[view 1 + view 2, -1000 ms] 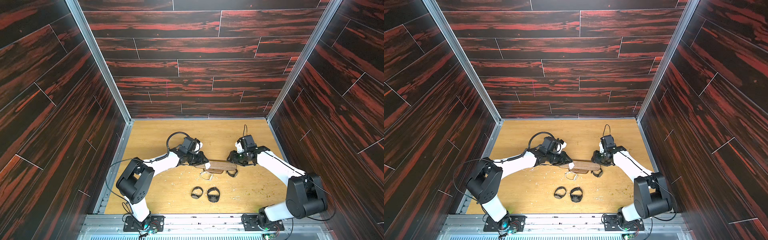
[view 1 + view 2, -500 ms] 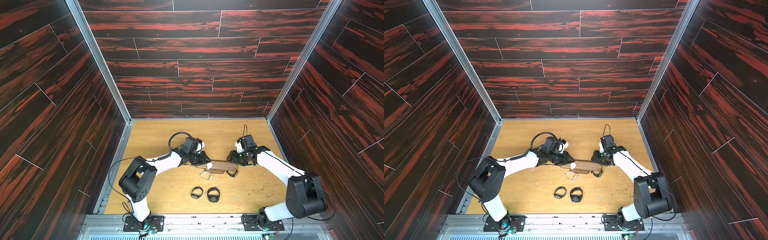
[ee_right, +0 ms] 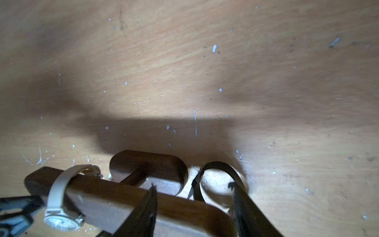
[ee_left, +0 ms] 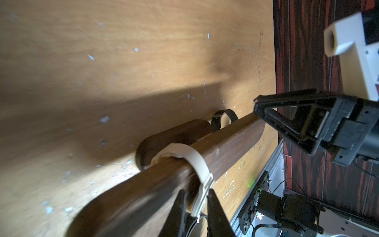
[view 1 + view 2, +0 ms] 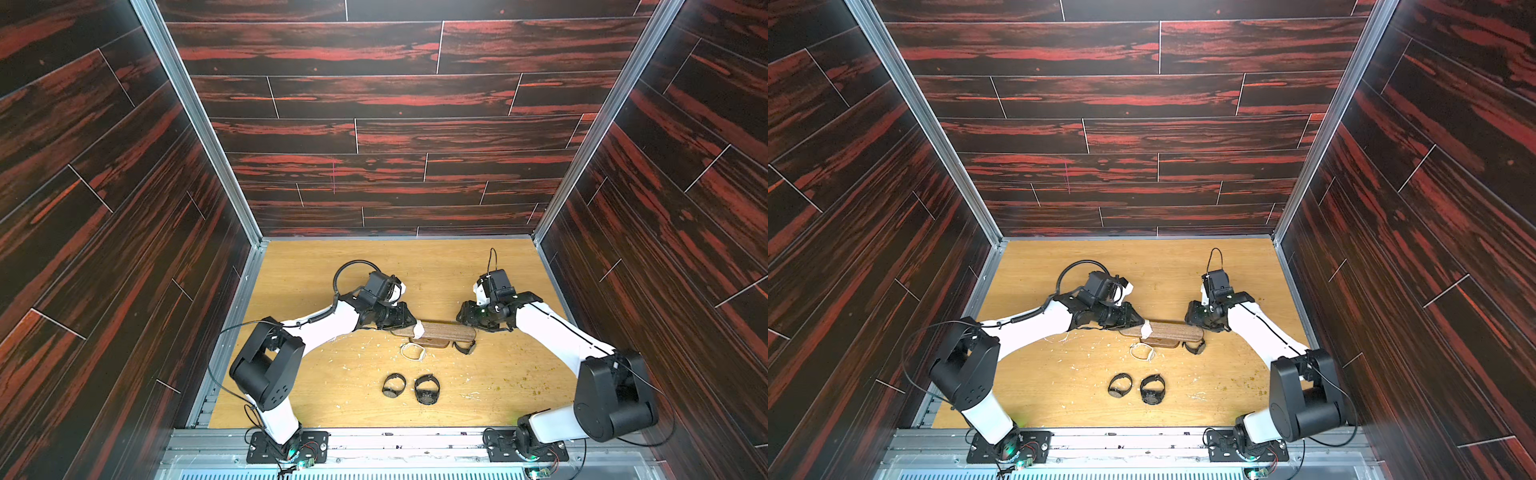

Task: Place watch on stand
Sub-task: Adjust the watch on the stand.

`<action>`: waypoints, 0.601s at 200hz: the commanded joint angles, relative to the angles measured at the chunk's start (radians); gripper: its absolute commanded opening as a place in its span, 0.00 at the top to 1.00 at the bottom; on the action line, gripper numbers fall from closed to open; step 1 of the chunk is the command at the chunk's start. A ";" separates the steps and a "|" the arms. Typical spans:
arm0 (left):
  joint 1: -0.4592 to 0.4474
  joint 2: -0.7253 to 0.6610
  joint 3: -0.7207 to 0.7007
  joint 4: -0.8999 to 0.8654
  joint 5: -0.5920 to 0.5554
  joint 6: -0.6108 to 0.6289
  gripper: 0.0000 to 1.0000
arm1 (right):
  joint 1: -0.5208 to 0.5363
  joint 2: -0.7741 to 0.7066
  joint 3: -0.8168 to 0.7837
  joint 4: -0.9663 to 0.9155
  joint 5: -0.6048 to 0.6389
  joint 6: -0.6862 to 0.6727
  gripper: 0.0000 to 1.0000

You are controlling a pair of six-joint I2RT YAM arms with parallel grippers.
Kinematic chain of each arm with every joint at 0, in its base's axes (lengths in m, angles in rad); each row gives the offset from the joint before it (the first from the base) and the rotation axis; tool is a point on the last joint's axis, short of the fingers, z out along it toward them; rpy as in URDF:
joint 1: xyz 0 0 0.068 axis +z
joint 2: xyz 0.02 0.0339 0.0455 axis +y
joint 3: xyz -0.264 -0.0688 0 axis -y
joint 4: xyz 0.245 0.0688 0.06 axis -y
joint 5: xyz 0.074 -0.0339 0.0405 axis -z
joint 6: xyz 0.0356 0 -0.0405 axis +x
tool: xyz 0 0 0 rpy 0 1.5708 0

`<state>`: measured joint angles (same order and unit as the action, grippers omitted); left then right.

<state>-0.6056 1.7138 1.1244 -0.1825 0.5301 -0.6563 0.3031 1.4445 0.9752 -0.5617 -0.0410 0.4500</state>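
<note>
While the left arm reaches in low over the table, the left gripper is partly open at the white watch, with one finger on each side of the strap. That watch is already looped around the bar of the stand, close to the bar's left end. Both top views show it as a pale band across the dark wood, and the right wrist view shows its dial hanging at the side of the bar. The bar lies level, crosswise at the middle of the table, on its small rounded base. Just in front of the base a pale strap loop lies flat. Nearer the front edge a small black watch and a larger black watch rest side by side, apart from the stand. A dark-strapped watch sits just beside the right end of the base. At the bar's right end the right gripper has its jaws spread on either side of the wood. Whether its pads press the bar cannot be told.
</note>
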 commanded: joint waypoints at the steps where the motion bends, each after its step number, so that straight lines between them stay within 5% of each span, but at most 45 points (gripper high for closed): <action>1: 0.029 -0.069 0.015 -0.068 -0.024 0.045 0.78 | 0.003 -0.050 0.032 -0.055 0.032 -0.014 0.39; 47: 0.029 -0.121 0.029 -0.091 -0.001 0.053 0.86 | 0.052 -0.112 0.005 -0.122 0.097 -0.001 0.45; 120: -0.058 -0.092 -0.040 0.097 0.066 -0.056 0.91 | 0.483 -0.090 0.042 -0.234 0.286 0.037 0.47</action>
<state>-0.6521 1.6222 1.1217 -0.1944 0.5537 -0.6559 0.7181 1.3365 0.9886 -0.7349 0.1856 0.4595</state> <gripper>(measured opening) 0.092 0.531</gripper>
